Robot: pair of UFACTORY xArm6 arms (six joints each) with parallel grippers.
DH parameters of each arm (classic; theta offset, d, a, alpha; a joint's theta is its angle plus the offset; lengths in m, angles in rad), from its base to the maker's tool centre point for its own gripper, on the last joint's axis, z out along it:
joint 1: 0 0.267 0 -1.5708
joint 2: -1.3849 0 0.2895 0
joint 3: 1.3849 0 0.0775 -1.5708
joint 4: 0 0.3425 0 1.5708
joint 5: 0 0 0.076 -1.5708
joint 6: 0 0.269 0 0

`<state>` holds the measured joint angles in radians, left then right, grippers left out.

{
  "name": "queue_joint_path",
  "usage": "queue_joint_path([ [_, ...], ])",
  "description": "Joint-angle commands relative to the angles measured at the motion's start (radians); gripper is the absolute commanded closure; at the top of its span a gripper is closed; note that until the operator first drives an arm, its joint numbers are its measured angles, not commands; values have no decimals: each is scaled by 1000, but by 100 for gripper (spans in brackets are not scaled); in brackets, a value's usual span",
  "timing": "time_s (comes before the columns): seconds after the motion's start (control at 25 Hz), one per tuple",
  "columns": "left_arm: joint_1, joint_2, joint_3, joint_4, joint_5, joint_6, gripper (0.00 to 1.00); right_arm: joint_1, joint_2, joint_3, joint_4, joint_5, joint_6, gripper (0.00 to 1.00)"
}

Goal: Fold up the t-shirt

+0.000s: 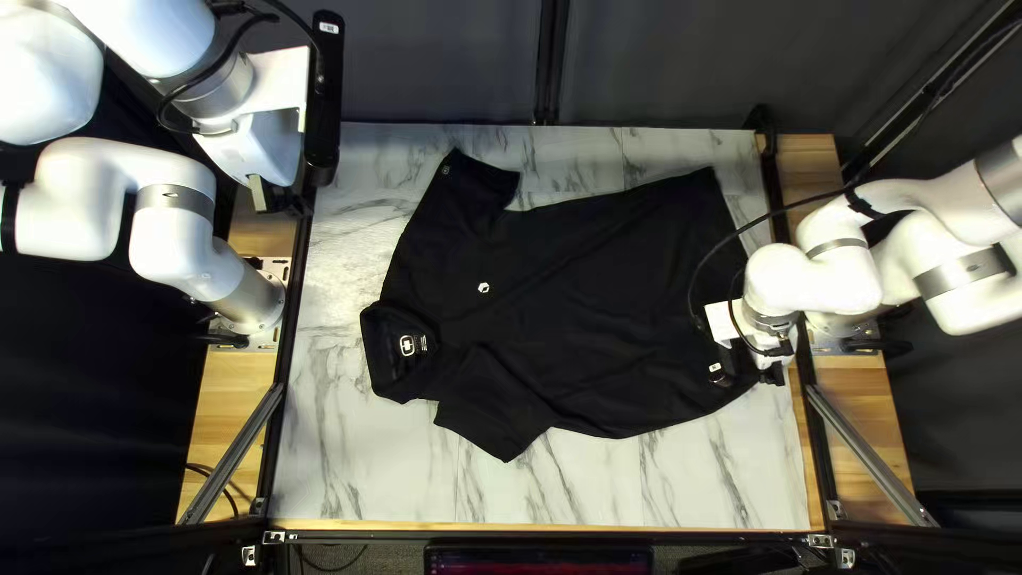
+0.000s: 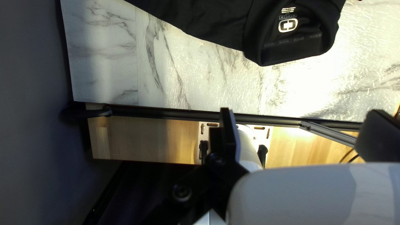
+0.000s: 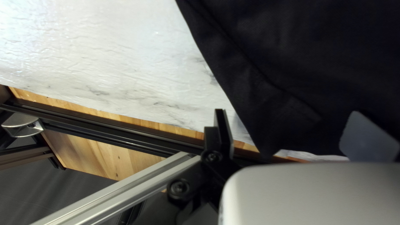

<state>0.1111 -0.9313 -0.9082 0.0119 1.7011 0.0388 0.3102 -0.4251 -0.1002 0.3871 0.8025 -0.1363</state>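
The black t-shirt point(image 1: 596, 309) lies spread out, its collar point(image 1: 399, 351) at the left of the top left view and its hem toward the right. My left gripper point(image 1: 275, 198) is raised over the table's left edge, off the shirt. In the left wrist view my left gripper point(image 2: 300, 133) stands open, and the collar point(image 2: 291, 46) lies ahead of it. By the hem's near corner is my right gripper point(image 1: 774, 373), low at the table's right edge. In the right wrist view that open right gripper point(image 3: 298, 135) has dark shirt cloth point(image 3: 291, 75) ahead and below, partly hidden by the mount.
The marble tabletop point(image 1: 351, 479) shows around the shirt. Dark frame rails point(image 1: 285, 351) run along the table's sides, with wooden strips point(image 1: 240, 383) outside them. Diagonal braces point(image 1: 873, 453) stand near both front corners. A thin cable point(image 1: 708, 256) from my right arm loops over the hem side.
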Motion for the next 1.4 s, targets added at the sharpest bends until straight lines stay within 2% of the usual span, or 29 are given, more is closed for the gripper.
queue_joint_path([
  [0.04,0,0,0,0,0,0,0,10,-9,9,8,-4,4,73],
  [0.12,0,0,0,0,0,0,0,19,-13,10,11,-2,14,95],
  [0.2,0,0,0,0,0,0,0,27,-20,16,13,-3,21,96],
  [0.52,0,0,0,0,0,0,0,60,-76,4,-14,50,98,95],
  [0.68,0,0,0,0,0,0,0,86,-98,-18,-35,87,155,90],
  [0.96,0,0,0,0,0,0,0,113,-103,-84,-81,148,239,89],
  [1.08,0,0,0,0,0,0,0,128,-97,-111,-98,166,274,85],
  [1.12,0,0,0,0,0,0,0,131,-98,-114,-101,170,280,78],
  [1.2,0,0,0,0,0,0,0,135,-112,-111,-109,180,294,76],
  [1.24,0,0,0,0,0,0,0,131,-127,-98,-112,182,293,64],
  [1.28,0,0,0,0,0,0,0,127,-136,-88,-112,181,289,32],
  [1.36,0,0,0,0,0,0,0,117,-141,-64,-104,164,268,0],
  [1.4,0,0,0,0,0,0,0,115,-138,-56,-100,153,260,0],
])
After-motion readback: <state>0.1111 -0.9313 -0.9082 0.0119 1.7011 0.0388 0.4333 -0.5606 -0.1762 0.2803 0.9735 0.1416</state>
